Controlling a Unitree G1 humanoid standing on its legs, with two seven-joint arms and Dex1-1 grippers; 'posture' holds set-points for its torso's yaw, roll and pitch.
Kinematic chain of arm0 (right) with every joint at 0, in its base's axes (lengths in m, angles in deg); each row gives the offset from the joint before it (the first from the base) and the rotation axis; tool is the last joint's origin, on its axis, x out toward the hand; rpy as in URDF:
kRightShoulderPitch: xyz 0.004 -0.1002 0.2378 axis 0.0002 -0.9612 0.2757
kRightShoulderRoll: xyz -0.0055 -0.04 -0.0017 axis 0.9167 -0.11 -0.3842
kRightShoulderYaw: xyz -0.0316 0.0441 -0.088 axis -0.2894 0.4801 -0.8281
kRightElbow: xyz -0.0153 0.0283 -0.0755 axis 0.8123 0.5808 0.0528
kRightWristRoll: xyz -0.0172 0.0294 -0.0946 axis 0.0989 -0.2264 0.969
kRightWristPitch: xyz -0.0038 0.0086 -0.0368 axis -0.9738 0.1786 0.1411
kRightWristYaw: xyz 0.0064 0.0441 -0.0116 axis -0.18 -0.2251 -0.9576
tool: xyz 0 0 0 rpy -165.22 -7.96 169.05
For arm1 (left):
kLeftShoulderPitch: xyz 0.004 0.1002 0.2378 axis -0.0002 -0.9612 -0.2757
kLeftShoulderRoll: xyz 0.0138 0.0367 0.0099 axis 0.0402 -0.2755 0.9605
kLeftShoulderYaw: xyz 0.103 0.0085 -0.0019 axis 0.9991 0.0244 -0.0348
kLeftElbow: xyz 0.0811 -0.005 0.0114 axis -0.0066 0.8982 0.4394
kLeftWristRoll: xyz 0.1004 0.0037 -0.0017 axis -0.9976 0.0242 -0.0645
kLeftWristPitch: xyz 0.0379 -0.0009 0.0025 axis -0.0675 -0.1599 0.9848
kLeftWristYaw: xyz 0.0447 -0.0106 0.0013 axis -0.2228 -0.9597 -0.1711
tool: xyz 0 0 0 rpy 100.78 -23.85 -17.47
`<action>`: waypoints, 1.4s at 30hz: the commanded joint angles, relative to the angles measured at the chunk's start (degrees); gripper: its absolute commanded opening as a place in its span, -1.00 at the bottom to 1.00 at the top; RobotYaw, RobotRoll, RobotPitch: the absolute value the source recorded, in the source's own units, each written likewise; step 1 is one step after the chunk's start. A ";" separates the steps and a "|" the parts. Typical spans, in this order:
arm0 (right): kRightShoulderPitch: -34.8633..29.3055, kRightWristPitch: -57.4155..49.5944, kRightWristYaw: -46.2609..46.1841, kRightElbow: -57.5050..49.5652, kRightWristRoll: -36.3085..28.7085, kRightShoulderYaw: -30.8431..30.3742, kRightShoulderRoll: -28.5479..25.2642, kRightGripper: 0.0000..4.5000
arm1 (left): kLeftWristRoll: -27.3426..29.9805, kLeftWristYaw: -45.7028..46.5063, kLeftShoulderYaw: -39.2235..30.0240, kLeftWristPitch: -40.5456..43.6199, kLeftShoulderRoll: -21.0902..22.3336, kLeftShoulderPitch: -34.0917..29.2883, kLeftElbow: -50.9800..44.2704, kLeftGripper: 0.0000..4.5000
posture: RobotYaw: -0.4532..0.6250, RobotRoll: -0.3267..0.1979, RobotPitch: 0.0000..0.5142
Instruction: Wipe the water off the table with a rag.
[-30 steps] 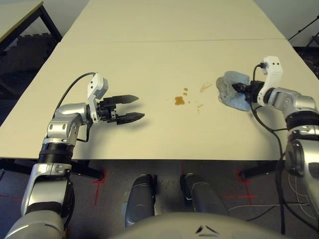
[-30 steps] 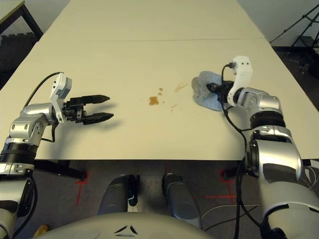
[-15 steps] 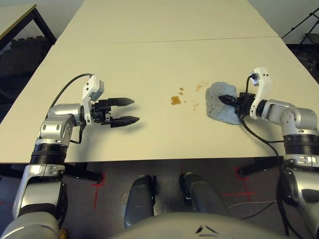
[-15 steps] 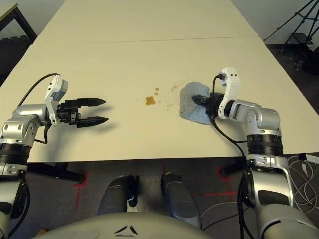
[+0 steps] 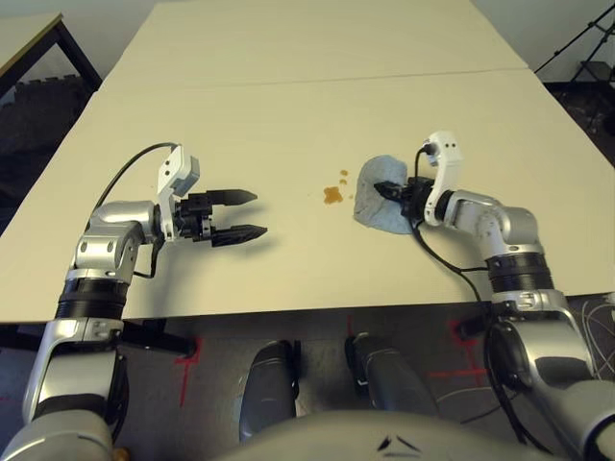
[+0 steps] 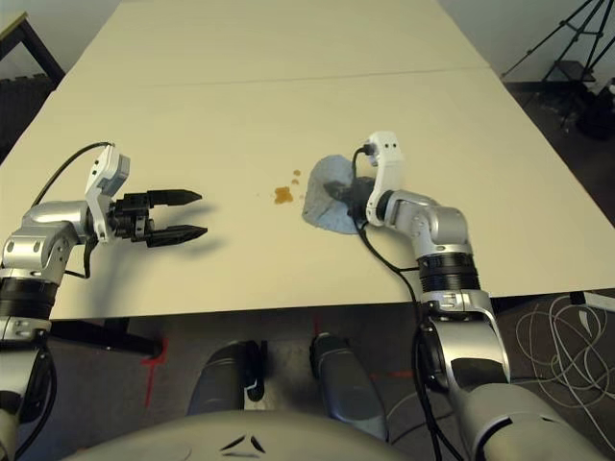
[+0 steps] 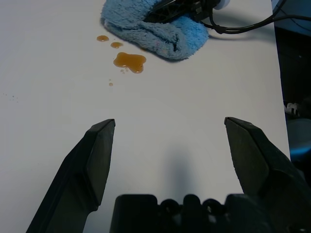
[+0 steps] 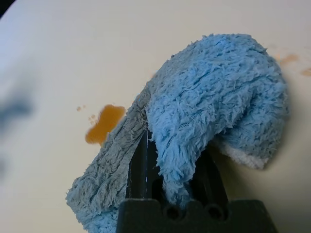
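Rag (image 5: 377, 213), one, right of centre in the left eye view; right gripper (image 5: 389, 190) pinching its bunched middle. Likely light, soft, floppy; that gathered fold seems the best hold. Left gripper (image 5: 261, 213), at left, spread wide. Two grippers, one table (image 5: 240, 279), one large amber blotch (image 5: 332, 195), two smaller drops (image 5: 344, 178) above.

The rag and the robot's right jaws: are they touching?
Touching. The right wrist view shows the rag bunched between the right jaws, pinched in the grip.
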 commanded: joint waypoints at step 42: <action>5.99 6.49 8.28 12.73 4.38 -3.75 -10.19 -0.94 | -0.57 1.20 0.14 -1.10 -0.44 0.57 0.89 1.00 | -0.46 0.25 -0.45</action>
